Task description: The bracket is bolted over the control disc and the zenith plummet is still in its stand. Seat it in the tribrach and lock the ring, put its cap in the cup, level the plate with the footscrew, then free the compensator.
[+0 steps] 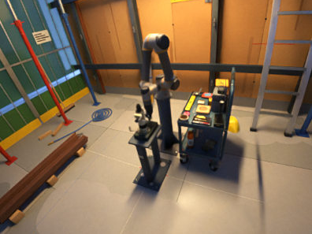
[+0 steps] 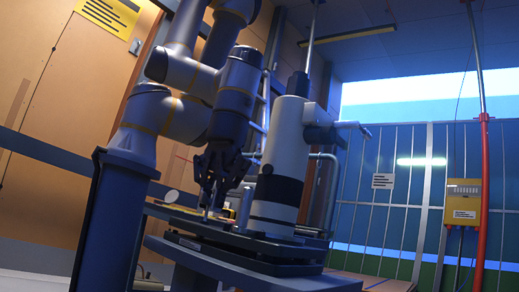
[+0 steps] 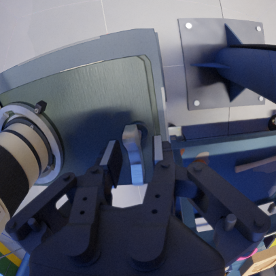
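Note:
The zenith plummet (image 2: pixel 281 163), a white cylinder with black bands, stands upright in the tribrach ring (image 3: pixel 44 142) on the dark plate (image 3: pixel 102 112). At the plate's edge nearest the cart a silvery footscrew knob (image 3: pixel 133 153) stands up, and my gripper (image 3: pixel 134 154) sits open around it, holding nothing. In the second side camera my gripper (image 2: pixel 214 203) hangs just left of the plummet, low over the plate. A short metal post (image 2: pixel 244 209) stands between them. The plate sits on a pedestal (image 1: pixel 147 158).
Behind the pedestal stand the arm's column (image 1: pixel 165 115) and orange wall panels. A tool cart (image 1: pixel 207 123) stands right of the pedestal, a ladder (image 1: pixel 283 60) further right. Timber (image 1: pixel 39 174) lies on the floor to the left.

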### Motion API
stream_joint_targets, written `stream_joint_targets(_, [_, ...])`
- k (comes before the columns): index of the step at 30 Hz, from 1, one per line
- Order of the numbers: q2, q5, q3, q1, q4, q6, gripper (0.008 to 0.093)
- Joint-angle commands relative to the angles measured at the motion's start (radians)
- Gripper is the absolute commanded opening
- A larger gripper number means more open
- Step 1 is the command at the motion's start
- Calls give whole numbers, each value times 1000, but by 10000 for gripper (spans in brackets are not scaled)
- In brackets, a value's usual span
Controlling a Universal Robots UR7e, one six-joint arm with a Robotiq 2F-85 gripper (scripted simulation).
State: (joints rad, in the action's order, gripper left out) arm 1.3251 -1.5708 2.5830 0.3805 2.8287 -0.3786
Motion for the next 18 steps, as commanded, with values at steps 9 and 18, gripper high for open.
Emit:
stream_joint_targets(9, [0, 0, 0, 0, 0, 0, 360])
stream_joint_targets(18, [0, 0, 0, 0, 0, 0, 185])
